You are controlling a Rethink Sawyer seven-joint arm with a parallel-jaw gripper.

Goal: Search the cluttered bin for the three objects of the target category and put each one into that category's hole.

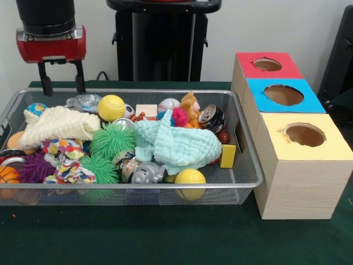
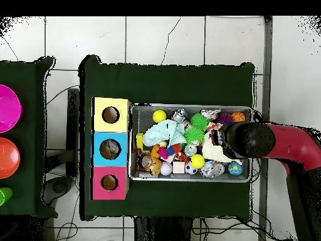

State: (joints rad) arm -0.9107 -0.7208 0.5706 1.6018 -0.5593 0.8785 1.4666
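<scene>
The silver wire-mesh basket (image 1: 138,186) (image 2: 191,106) is full of toys, balls and cloths. One crushed clear plastic bottle (image 1: 84,102) (image 2: 216,168) lies at its far left corner in the front view. No other clear bottle shows. My gripper (image 1: 62,83) hangs open and empty high over the left part of the basket, in front of that bottle. In the overhead view the arm (image 2: 251,139) covers the gripper. The blue-topped hole (image 1: 283,95) (image 2: 110,149) is the middle of three boxes right of the basket in the front view.
A red-topped hole (image 1: 267,64) and a yellow-topped hole (image 1: 304,134) flank the blue one. In the basket lie a crushed can (image 1: 212,117), a silver toy animal (image 1: 142,172), a mint cloth (image 1: 174,142), a cream cloth (image 1: 58,126), green spiky balls (image 1: 110,141) and yellow balls (image 1: 111,107).
</scene>
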